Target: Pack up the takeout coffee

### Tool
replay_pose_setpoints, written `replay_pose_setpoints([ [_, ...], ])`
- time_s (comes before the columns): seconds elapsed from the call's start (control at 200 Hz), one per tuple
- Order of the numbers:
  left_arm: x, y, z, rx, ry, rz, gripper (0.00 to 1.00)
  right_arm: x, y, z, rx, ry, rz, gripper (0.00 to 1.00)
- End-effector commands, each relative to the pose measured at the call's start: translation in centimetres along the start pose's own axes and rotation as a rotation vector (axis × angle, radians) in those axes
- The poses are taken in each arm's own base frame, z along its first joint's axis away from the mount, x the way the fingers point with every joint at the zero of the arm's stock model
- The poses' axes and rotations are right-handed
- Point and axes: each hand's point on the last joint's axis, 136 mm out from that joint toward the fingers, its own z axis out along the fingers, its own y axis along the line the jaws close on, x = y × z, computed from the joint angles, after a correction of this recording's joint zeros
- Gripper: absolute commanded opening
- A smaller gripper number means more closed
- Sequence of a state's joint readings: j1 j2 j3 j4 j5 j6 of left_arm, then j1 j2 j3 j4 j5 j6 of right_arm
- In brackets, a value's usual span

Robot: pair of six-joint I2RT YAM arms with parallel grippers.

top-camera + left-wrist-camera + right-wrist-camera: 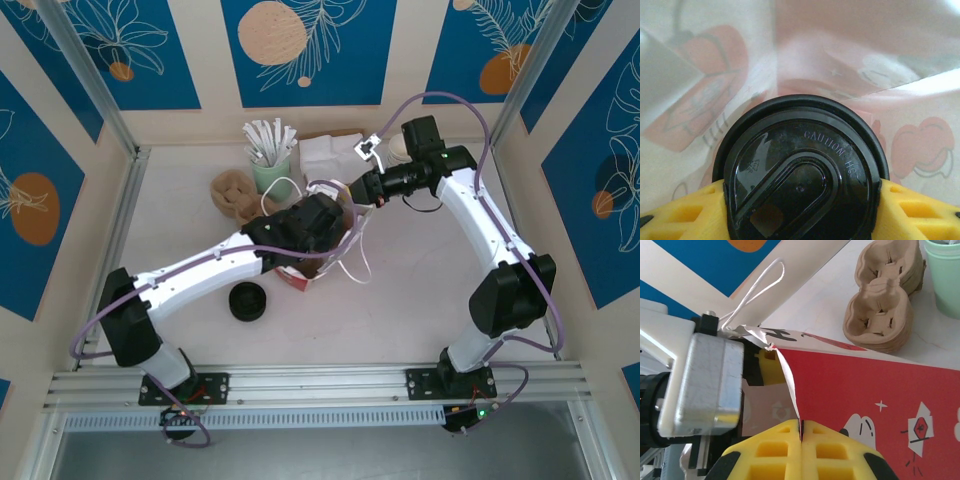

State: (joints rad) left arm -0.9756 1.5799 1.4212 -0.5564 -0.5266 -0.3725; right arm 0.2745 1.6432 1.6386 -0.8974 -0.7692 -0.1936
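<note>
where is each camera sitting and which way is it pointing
Top external: above and behind the arm bases, looking down at the table; both arms show, meeting at the red-and-white bag.
Left wrist: on the left arm, inside the bag, looking down on the lid of the takeout coffee; the left gripper clamps it with yellow fingers.
Right wrist: on the right arm, looking along the right gripper, shut on the bag's rim, toward the pulp carriers.
Shared: the bag in all three; top and right wrist both show the carriers.

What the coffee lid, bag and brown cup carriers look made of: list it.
Takeout coffee lid: glossy black plastic, judging by highlights and moulded lettering.
Bag: likely thin matte paper; printed, its edge creased.
Cup carriers: seemingly moulded pulp, brown, rough, dull.
</note>
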Motion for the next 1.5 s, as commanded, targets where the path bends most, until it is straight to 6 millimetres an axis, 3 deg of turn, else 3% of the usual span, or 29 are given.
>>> replay_pose_setpoints([
  [0.0, -0.2, 0.5, -1.3, -0.01, -0.022, -0.035, 0.59, -0.2, 2.2, -0.5, -0.053, -0.021, -0.021, 0.0],
  [0.23, 0.7, 0.5, -0.4, -0.024, -0.016, -0.022, 0.58, 0.1, 2.2, 0.4, -0.065, 0.0, -0.018, 0.0],
  [0.695, 0.2, 0.4, 0.9, -0.031, -0.055, -0.028, 0.59, 0.1, 1.4, 0.8, -0.073, -0.003, 0.035, 0.0],
  [1.49, 1.6, 0.6, 2.8, -0.044, -0.005, -0.019, 0.59, 0.1, 0.8, 1.3, -0.086, 0.0, 0.065, 0.0],
])
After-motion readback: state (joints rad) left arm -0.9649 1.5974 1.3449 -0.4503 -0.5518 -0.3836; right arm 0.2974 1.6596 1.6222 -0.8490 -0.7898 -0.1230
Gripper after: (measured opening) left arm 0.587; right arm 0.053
